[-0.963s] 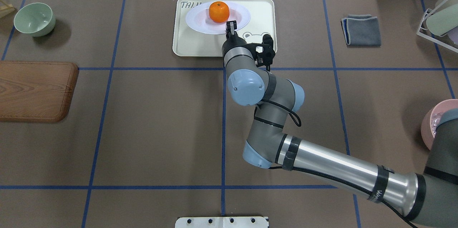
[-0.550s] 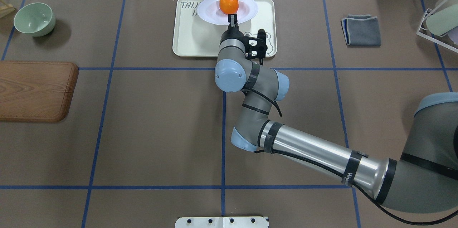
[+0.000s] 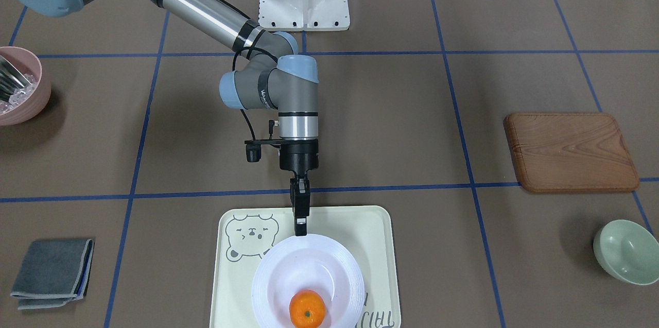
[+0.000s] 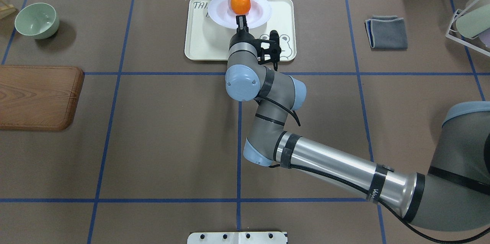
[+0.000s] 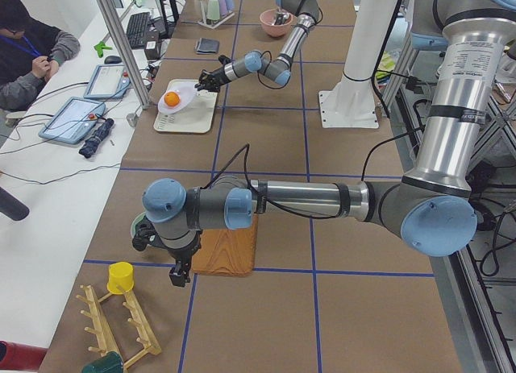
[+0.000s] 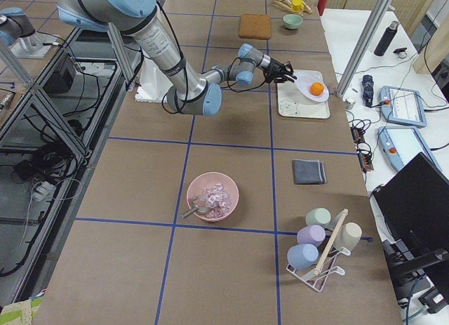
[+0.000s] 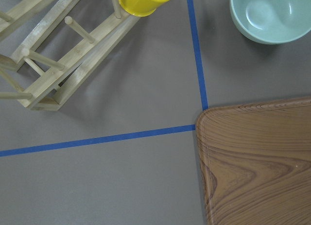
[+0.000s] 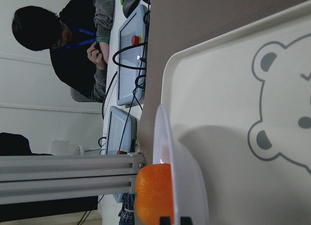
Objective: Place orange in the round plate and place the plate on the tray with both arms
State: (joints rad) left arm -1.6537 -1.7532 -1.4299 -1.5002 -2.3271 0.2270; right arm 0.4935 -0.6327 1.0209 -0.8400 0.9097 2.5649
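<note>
White plate (image 4: 258, 14) with the orange (image 4: 240, 2) in it has shifted from the middle of the tray (image 4: 199, 41) to its far edge, tilted above it. The right claw (image 4: 241, 18) is letting go of the near rim, so setting down seems unfinished; the left claw (image 5: 179, 275) I cannot tell if it is open.

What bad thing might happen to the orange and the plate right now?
1. The right gripper is letting go of the round plate's rim, lifted over the tray. The orange sits on the far side, away from the grip, so a tilt may roll it out.
2. The plate seems to hang near the tray's far edge. Let go there, it might land partly off the tray.
</note>
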